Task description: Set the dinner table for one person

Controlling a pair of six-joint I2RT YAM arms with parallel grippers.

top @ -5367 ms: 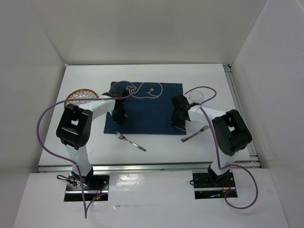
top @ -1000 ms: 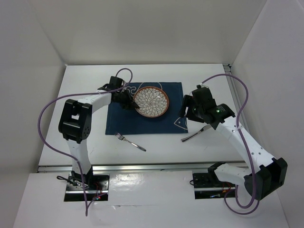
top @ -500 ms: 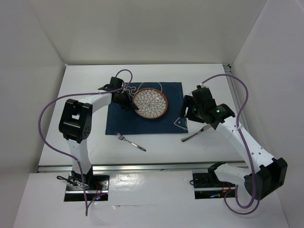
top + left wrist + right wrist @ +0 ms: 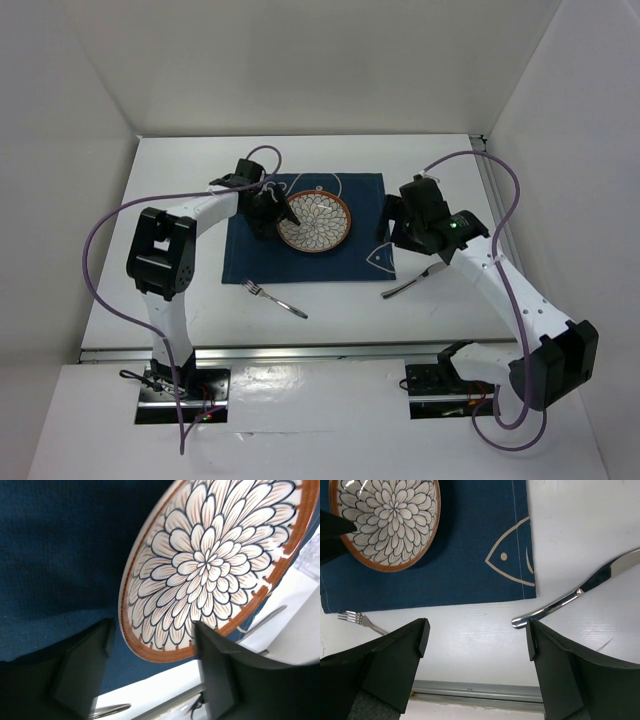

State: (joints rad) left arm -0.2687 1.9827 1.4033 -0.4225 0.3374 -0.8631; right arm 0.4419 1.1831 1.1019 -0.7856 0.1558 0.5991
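A round plate (image 4: 315,222) with a brown rim and flower pattern lies on the navy placemat (image 4: 350,255) in the middle of the white dinner table (image 4: 180,290). My left gripper (image 4: 274,215) is at the plate's left edge. In the left wrist view it (image 4: 152,630) is open, its dark fingers (image 4: 85,670) standing either side of the plate (image 4: 210,560) rim. My right gripper (image 4: 388,232) hovers over the placemat's right edge. It (image 4: 477,650) is open and holds nothing.
A fork (image 4: 275,298) lies on the table below the placemat's left part. A knife (image 4: 408,284) lies right of the placemat, seen in the right wrist view as well (image 4: 575,594). Something clear (image 4: 312,555) shows beyond the plate. Walls enclose the table.
My left gripper has opened and let go of the plate, which has settled flat on the placemat. The right gripper opened and rose.
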